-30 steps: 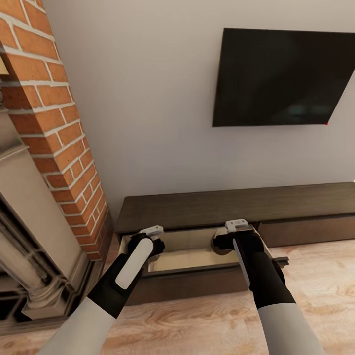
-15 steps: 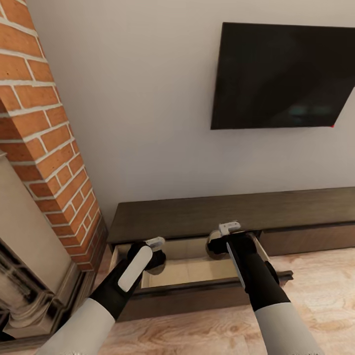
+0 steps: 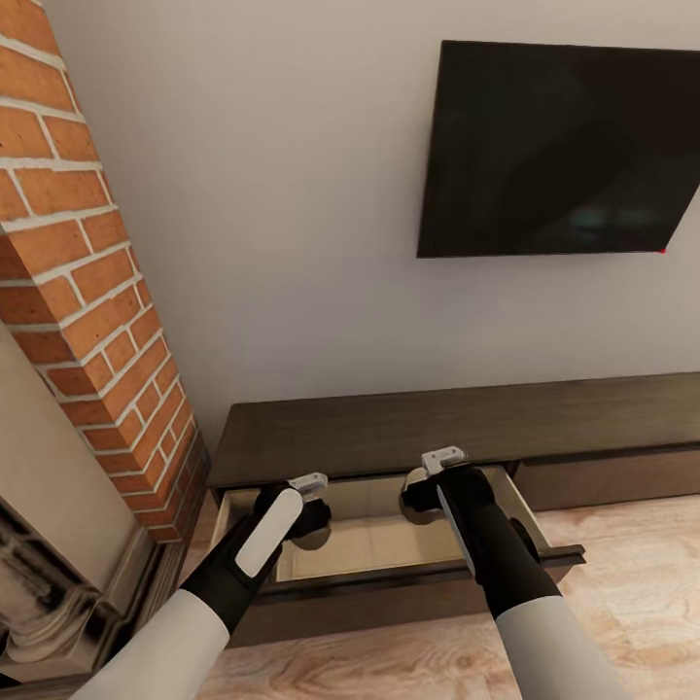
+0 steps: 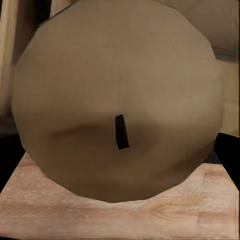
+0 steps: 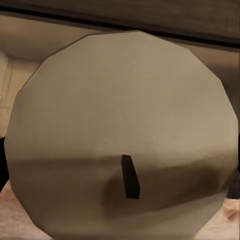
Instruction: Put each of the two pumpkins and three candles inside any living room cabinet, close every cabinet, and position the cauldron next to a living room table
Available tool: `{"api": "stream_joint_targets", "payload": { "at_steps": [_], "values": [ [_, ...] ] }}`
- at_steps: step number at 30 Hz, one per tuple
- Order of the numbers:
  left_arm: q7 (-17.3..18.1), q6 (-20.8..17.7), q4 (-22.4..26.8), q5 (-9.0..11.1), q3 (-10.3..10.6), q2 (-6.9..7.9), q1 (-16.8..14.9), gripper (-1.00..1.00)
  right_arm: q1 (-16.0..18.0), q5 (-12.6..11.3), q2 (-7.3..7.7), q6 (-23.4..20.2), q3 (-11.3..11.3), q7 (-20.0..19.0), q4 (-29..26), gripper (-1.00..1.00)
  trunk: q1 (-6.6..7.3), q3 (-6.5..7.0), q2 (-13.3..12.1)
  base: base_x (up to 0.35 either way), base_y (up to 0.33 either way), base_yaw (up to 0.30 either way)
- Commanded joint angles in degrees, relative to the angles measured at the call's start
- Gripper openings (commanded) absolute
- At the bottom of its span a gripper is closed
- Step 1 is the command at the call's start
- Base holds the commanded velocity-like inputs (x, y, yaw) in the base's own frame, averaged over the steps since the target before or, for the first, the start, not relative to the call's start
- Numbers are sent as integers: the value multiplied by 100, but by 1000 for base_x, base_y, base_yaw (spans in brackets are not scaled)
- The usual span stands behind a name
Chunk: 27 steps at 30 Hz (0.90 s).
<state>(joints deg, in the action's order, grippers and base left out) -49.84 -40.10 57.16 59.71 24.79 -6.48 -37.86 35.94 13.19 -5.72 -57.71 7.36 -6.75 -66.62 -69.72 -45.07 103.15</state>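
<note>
Head view: both arms reaching over the open drawer (image 3: pixel 389 544) of the dark cabinet (image 3: pixel 437 423) under the television (image 3: pixel 564 146). Left wrist view: jaws closed on a candle (image 4: pixel 117 100). Right wrist view: jaws gripping another candle (image 5: pixel 120 135).

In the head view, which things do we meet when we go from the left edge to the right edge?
Brick chimney → left pincer → right pincer → wall television. Both pincers are over the open drawer of the cabinet.
</note>
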Motion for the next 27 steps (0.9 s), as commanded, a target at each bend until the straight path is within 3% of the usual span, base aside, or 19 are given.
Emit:
{"api": "stream_joint_targets", "payload": {
  "at_steps": [1, 4, 7, 17, 21, 27],
  "values": [
    [76, -7, -11, 45, -1, 4, 2, -100, 0, 12, -5, -4, 64, 8, 8, -100, 0, 0, 0, 0, 0, 0],
    [244, 7, -48, 373, 9, 37, 22, -100, 0, 8, -52, -10, 174, 7, 66, -100, 0, 0, 0, 28, 0, 0],
    [291, 21, -360, 511, 22, 37, 38, -100, 0, 7, -98, -11, 203, 7, 245, -100, 0, 0, 0, 9, 0, 0],
    [427, 145, -710, 538, 88, -1, 42, -100, 19, 16, -227, 10, 240, 31, 1062, -100, 0, 0, 0, 0, 0, 0],
    [650, 187, -727, 507, 140, 8, 42, -100, 26, 28, -228, 14, 240, 48, 1114, -100, 0, 0, 0, 11, 0, 0],
    [761, 584, -725, 500, 253, 17, 42, -100, 27, 34, -236, 18, 240, 42, 1168, -100, 0, 0, 0, 188, 0, 0]
  ]
}}
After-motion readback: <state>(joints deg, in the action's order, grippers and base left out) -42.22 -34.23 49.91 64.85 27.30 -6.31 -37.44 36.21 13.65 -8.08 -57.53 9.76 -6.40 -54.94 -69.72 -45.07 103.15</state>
